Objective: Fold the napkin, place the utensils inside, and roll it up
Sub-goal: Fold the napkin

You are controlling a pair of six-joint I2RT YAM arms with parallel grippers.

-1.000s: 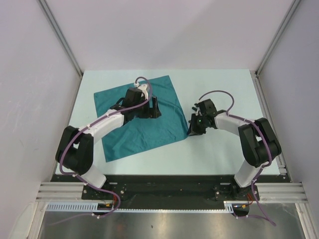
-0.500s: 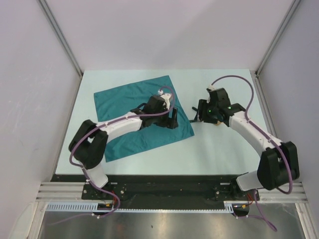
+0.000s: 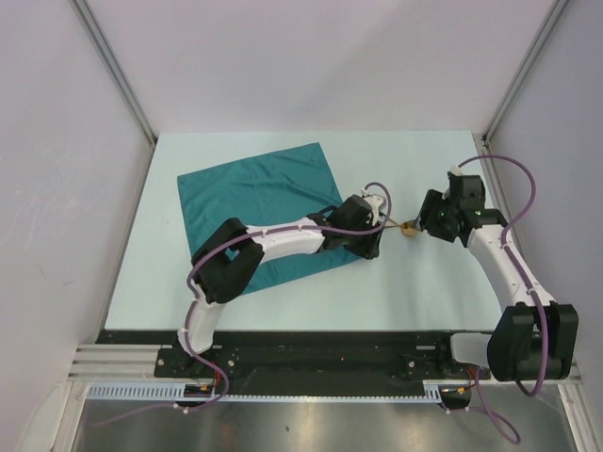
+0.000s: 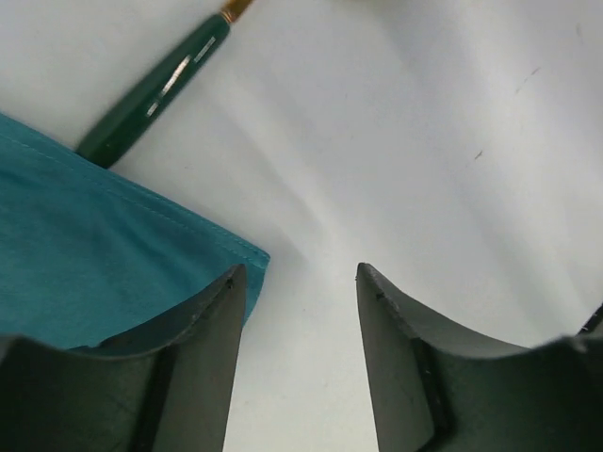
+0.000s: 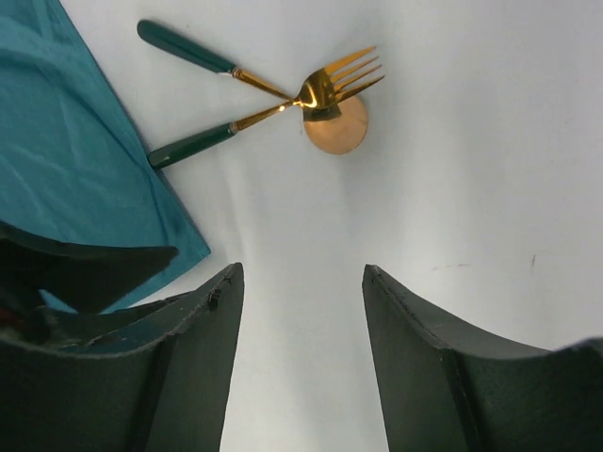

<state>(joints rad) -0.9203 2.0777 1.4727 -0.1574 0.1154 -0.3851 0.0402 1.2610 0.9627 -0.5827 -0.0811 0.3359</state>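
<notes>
L gripper (image 4: 301, 278): fingers apart, nothing clamped, bare table (image 4: 424, 141) in the gap. The napkin (image 4: 94, 254) has its corner right at the inner face of the finger (image 4: 203, 358) on the view's left, w/ the cloth running off under & past that finger. Ahead of the tips, up-left, one green handle (image 4: 155, 89), butt end right by the hem; touching or not, can't tell.

R gripper (image 5: 301, 278): fingers apart too, holding nothing. Ahead of its tips the fork (image 5: 203, 138) & spoon (image 5: 188, 49) lie crossed at the gold necks, fork head over the spoon bowl, both on bare table, off the cloth. Fork butt sits just beside the napkin edge, ahead of the view-left finger. Ahead-right of the other finger: open tabletop.

Top view: napkin spread flat, L arm (image 3: 283, 235) across its near-right part.
</notes>
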